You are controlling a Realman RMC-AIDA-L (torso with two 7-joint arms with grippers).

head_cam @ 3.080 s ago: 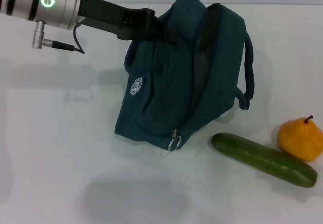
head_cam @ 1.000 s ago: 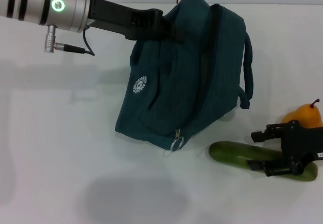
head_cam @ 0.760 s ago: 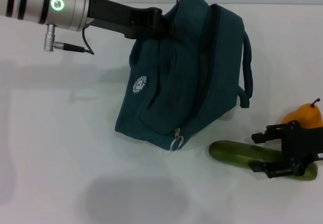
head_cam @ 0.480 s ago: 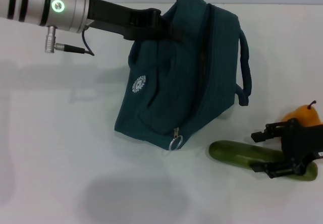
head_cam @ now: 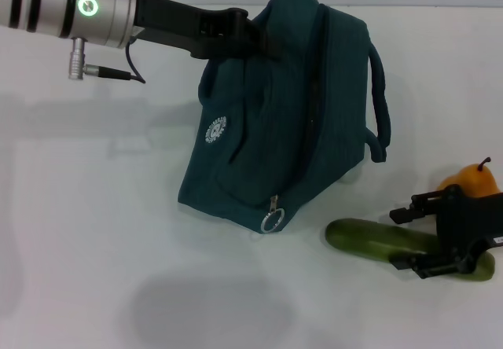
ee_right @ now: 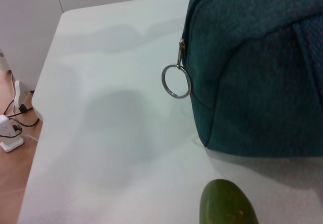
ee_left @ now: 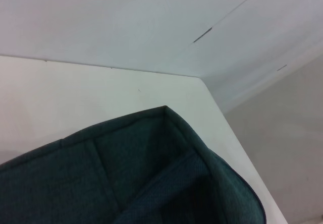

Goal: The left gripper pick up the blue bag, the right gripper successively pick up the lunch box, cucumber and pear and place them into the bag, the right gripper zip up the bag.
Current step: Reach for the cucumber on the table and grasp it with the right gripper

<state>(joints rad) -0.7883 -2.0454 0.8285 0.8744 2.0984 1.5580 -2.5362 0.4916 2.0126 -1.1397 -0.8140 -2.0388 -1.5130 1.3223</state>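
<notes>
Head view: left gripper (head_cam: 263, 46) clamped on the top edge of the blue bag (head_cam: 287, 121), holding it propped upright on the white table (head_cam: 94, 231), much as half a second ago. Bag's zip ring (head_cam: 272, 222) dangling at the lower front corner. Right gripper (head_cam: 416, 239) down at the right end of the cucumber (head_cam: 369, 239), fingers (head_cam: 431, 267) spread either side of it and not yet closed (absent altogether three seconds back, barely shifted since half a second ago). Pear (head_cam: 470, 178) just behind that gripper, half hidden by it. Lunch box nowhere visible.

Left wrist view: only bag fabric (ee_left: 126, 173) and the table beyond; own fingers not seen.

Right wrist view: tip of cucumber (ee_right: 227, 204) near the bag's corner (ee_right: 252, 82), zip ring (ee_right: 176, 81) hanging off it.
</notes>
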